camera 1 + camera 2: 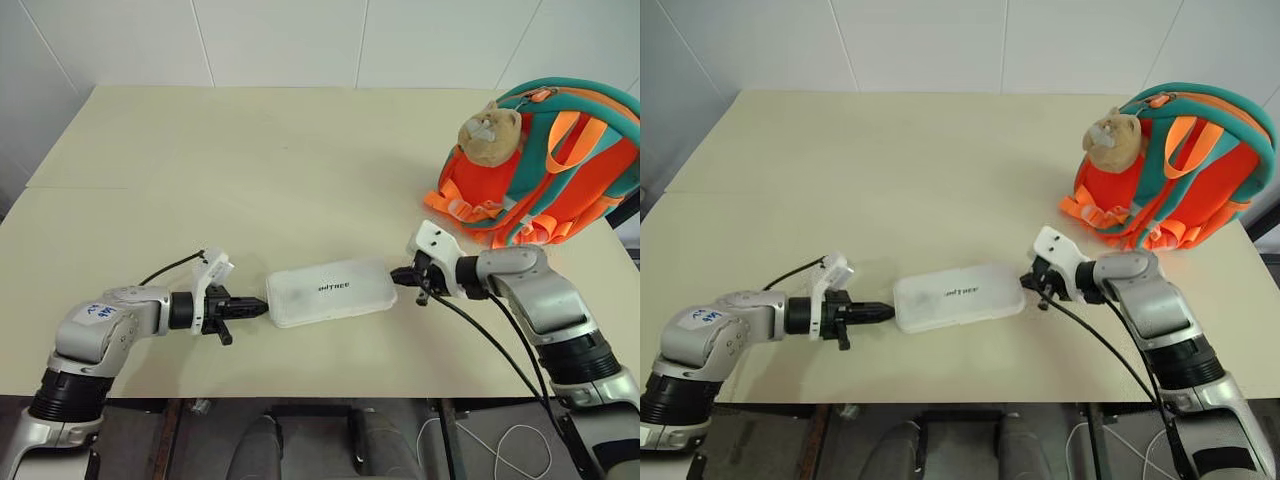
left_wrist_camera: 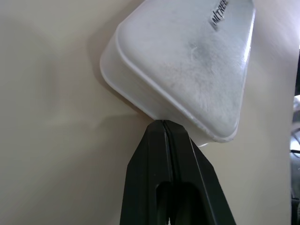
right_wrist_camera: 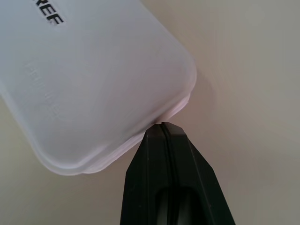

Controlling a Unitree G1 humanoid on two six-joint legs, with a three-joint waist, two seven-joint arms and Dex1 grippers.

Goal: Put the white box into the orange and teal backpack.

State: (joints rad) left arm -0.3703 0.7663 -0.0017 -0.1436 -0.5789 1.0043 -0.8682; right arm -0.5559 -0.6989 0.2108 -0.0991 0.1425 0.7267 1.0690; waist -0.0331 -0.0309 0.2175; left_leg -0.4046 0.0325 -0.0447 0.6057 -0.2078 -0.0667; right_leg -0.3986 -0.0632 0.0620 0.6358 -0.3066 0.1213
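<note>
Box look: the white box [image 1: 332,291] is flat and rectangular with rounded corners, a frosted lid with a raised rim, and small dark lettering across the top.
Box place: it lies flat on the table [image 1: 250,170], near the front edge and about mid-way across, long side running left to right, its right end a touch farther away than its left.
Backpack look: the backpack [image 1: 560,170] is bright orange with teal trim and straps, orange webbing and buckles, and a tan plush animal [image 1: 490,133] fixed to its front.
Backpack place: it sits at the far right corner of the table, well apart from the box, with no part of the box in it.
Left gripper: the left gripper [image 1: 262,306] comes in from the left, and its two black fingers are pressed together with no gap; the joined tip sits right at the box's left end, at the rim, and holds nothing.
Right gripper: the right gripper [image 1: 395,275] reaches in from the right, fingers likewise pinched flat against each other; the tip meets the rim at the box's right end, gripping nothing.
Between them: the box lies end to end between the two closed tips.
</note>
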